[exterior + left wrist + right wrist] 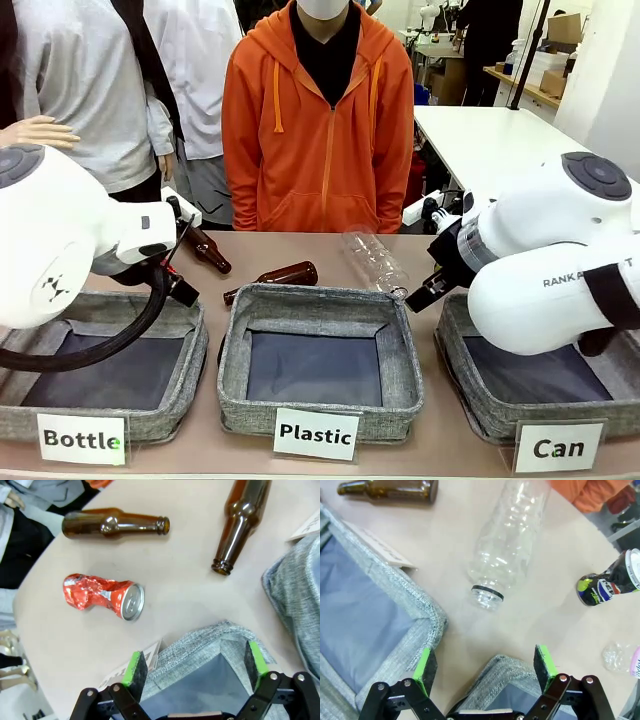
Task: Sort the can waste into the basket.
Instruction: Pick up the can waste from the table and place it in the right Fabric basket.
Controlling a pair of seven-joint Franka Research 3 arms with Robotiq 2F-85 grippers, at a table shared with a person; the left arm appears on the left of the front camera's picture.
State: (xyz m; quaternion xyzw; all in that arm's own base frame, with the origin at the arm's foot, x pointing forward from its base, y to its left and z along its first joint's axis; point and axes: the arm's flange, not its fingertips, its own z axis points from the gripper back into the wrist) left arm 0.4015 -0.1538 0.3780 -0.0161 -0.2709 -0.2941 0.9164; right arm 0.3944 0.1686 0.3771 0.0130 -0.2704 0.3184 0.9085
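Right gripper [484, 656], jaws spread; Pepsi can [607, 583] lies well apart.

Left claw [194, 662] spread wide, right claw [484, 661] likewise

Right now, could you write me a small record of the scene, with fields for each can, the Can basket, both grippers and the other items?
red can: crushed, lying on its side on the table, apart from the bottles
Pepsi can: dark, on the table, beside the clear plastic bottle
Can basket: on the robot's right, neither can in it yet
left gripper: open, holding nothing
right gripper: open, holding nothing
other items: two brown glass bottles, lying down
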